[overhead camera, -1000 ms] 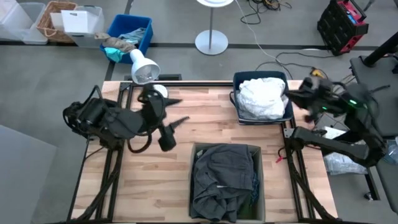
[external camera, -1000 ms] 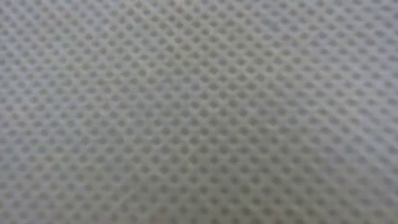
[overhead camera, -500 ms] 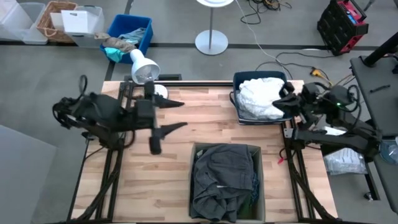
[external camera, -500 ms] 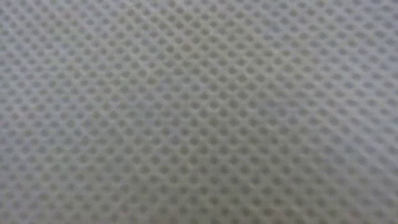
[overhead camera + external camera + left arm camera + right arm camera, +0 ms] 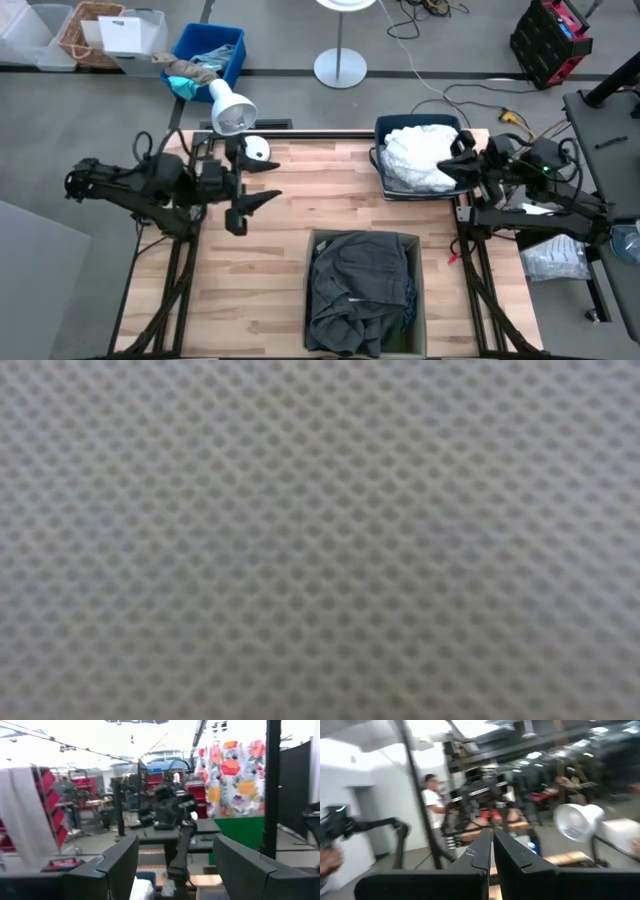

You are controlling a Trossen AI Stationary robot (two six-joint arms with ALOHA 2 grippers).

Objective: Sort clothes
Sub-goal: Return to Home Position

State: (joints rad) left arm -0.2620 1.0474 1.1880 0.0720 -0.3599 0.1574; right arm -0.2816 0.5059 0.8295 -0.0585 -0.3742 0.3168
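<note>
White clothes (image 5: 420, 158) in blue bin (image 5: 400, 121); charcoal grey garment (image 5: 360, 290) in brownish bin (image 5: 419, 262). Worktop (image 5: 260, 290): pale wood, plank stripes. Low view: grey-white dotted mesh (image 5: 320, 540) all over. Floral cloth (image 5: 232, 770): red, orange, yellow on white.

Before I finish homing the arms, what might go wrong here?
The right tool, shut, is held well above the blue organizer and the heaped white clothes; a low swing might snag them. The low view shows only mesh, so heights go unchecked. The open left tool is near the lamp and might clip it.
</note>
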